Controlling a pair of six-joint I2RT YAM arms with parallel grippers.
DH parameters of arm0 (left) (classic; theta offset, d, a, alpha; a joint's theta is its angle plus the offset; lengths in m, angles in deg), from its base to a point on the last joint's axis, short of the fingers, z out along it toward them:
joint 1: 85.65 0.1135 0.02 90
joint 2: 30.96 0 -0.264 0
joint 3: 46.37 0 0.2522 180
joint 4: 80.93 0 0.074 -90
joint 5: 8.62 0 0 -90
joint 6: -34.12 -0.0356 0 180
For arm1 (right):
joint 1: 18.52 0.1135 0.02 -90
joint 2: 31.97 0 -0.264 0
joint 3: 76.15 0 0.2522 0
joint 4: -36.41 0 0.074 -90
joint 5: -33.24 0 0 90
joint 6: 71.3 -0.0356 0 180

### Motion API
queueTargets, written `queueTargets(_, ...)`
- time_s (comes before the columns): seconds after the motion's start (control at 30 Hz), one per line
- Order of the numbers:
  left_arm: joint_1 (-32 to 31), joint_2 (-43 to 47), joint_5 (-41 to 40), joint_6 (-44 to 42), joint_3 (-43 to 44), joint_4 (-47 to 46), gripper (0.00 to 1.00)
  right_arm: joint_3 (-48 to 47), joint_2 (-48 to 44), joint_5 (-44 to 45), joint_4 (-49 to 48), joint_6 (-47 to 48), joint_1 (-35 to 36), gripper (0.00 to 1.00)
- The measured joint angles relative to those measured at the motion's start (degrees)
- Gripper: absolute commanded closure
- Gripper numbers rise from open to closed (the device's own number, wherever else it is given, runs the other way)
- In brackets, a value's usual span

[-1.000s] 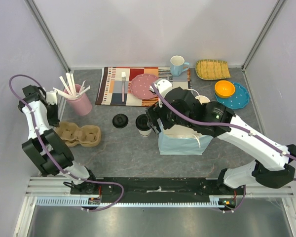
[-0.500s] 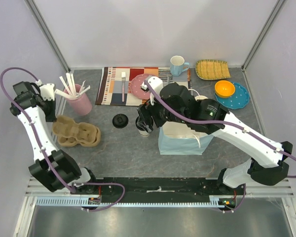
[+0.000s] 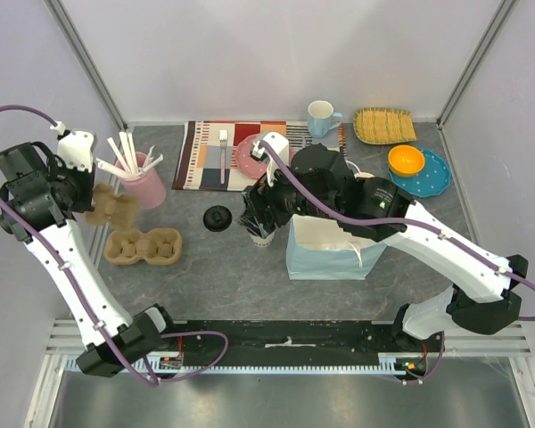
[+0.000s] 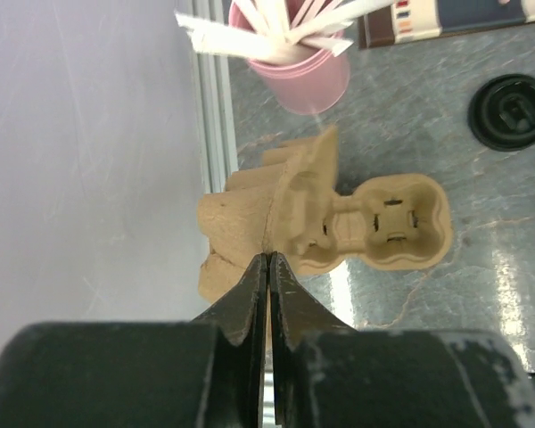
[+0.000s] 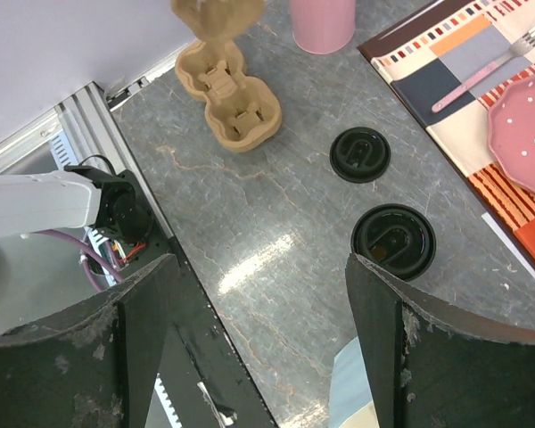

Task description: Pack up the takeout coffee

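The takeout coffee cup (image 3: 261, 234), cream with a black lid on it, stands left of the blue bag; only its lid top (image 5: 393, 242) shows in the right wrist view. A second black lid (image 3: 217, 218) lies loose to its left and also shows in the right wrist view (image 5: 359, 154) and the left wrist view (image 4: 510, 111). My right gripper (image 3: 254, 214) is open and empty, with its jaws wide above and beside the cup (image 5: 259, 294). My left gripper (image 4: 267, 259) is shut on the edge of a tan cup carrier (image 4: 250, 223), held in the air (image 3: 107, 203). Another carrier (image 3: 144, 245) lies on the table below.
A light blue paper bag (image 3: 330, 250) stands right of the cup. A pink cup of stirrers (image 3: 143, 183) is at the far left, by the rail. At the back are a striped placemat (image 3: 205, 156) with fork and pink plate, a blue mug (image 3: 320, 118), a wicker tray (image 3: 383, 125) and an orange bowl (image 3: 406, 160).
My left arm has risen, lifting one tan carrier off the other, which stays on the table. My right gripper has moved left, over the lidded cup.
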Motion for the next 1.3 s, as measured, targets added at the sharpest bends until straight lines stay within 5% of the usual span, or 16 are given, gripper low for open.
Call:
queueTargets(0.37, -0.2, 6.4, 12.7, -1.7, 3.4, 1.6, 0.98, 0.0, 1.5, -1.4, -5.2, 0.4, 0.0, 0.16)
queueTargets(0.9, -0.5, 11.3, 29.5, -4.5, 5.3, 5.6, 0.98, 1.8, 16.6, -3.4, -31.3, 0.3, -0.9, 0.16)
queueTargets(1.0, -0.6, 11.3, 31.1, -2.2, 5.3, 5.2, 0.98, 2.4, 16.9, -3.9, -33.1, -6.2, -3.8, 0.24)
queueTargets(1.13, -0.6, 11.9, 33.1, 4.8, 4.1, 2.6, 0.98, 5.6, 14.9, 1.6, -35.1, -12.7, -6.5, 0.22)
queueTargets(1.3, -0.7, 12.7, 34.9, 12.5, 1.7, -0.4, 0.98, 8.1, 10.2, 8.1, -35.9, -18.6, -1.4, 0.21)
